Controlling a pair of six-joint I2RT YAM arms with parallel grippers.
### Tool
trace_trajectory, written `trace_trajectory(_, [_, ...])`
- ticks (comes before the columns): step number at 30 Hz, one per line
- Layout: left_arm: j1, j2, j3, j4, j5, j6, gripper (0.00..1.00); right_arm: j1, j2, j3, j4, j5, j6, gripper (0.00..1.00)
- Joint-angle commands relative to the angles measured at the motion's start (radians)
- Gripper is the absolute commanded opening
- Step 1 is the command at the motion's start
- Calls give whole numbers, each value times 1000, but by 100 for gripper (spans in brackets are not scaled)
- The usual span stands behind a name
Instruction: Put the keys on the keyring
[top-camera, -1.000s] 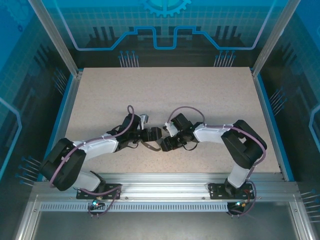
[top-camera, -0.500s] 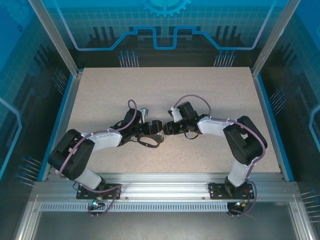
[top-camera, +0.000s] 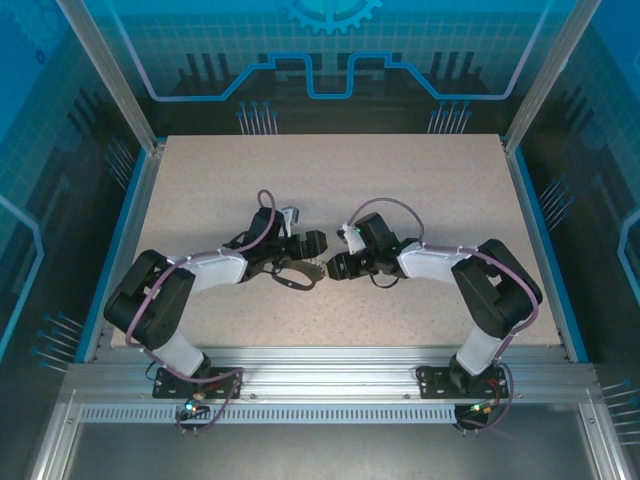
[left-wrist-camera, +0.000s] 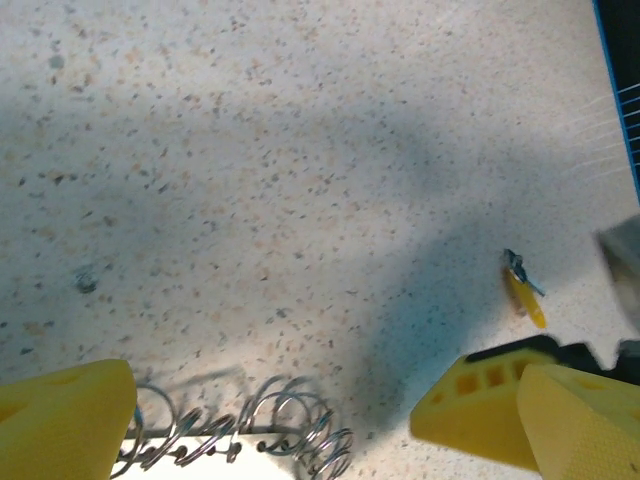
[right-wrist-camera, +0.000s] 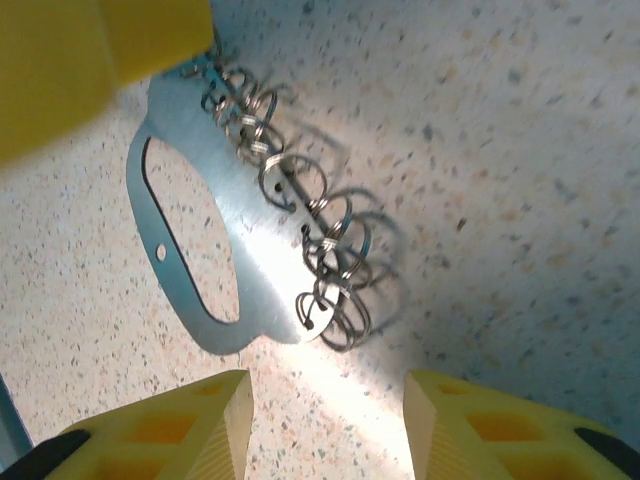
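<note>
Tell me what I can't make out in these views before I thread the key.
Left wrist: the silvery metal keyring plate with wire rings is cut off by the bottom edge.
Left wrist: the tiny yellow-headed key is too small to show its hole.
Right wrist: a yellow finger covers the plate's upper end, hiding any grip.
Top external: the rings are too small to tell apart.

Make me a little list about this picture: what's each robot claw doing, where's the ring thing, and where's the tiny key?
keyring: flat silvery metal plate with an oval slot and a row of wire rings; one end is hidden behind a yellow finger
key: tiny, yellow head, lying on the speckled table, apart from the rings, not on them yet
left gripper: open, the rings between its yellow fingers
right gripper: open, facing the plate's free end, not touching it
</note>
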Motion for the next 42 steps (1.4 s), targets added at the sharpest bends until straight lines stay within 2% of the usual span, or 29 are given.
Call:
trace_trajectory(1, [9, -53, 29, -26, 44, 19, 99, 21, 6, -3, 12, 10, 0, 45])
trace_trajectory(14, [9, -170, 1, -62, 43, -6, 99, 47, 90, 64, 27, 7, 10, 43])
trace_trajectory(28, [9, -191, -6, -68, 38, -3, 99, 75, 71, 58, 23, -13, 14, 30])
trace_trajectory(32, [9, -198, -11, -68, 38, -3, 99, 65, 50, 38, 22, 14, 22, 32])
trace_trajectory(35, [9, -202, -14, -68, 37, -3, 99, 49, 44, 8, 23, 24, 31, 40])
trace_trajectory(37, [9, -204, -15, -68, 37, -2, 99, 41, 48, 6, 23, 23, 32, 42])
trace_trajectory(42, [9, -204, -20, -64, 37, -6, 99, 39, 73, 24, 23, 13, 34, 43])
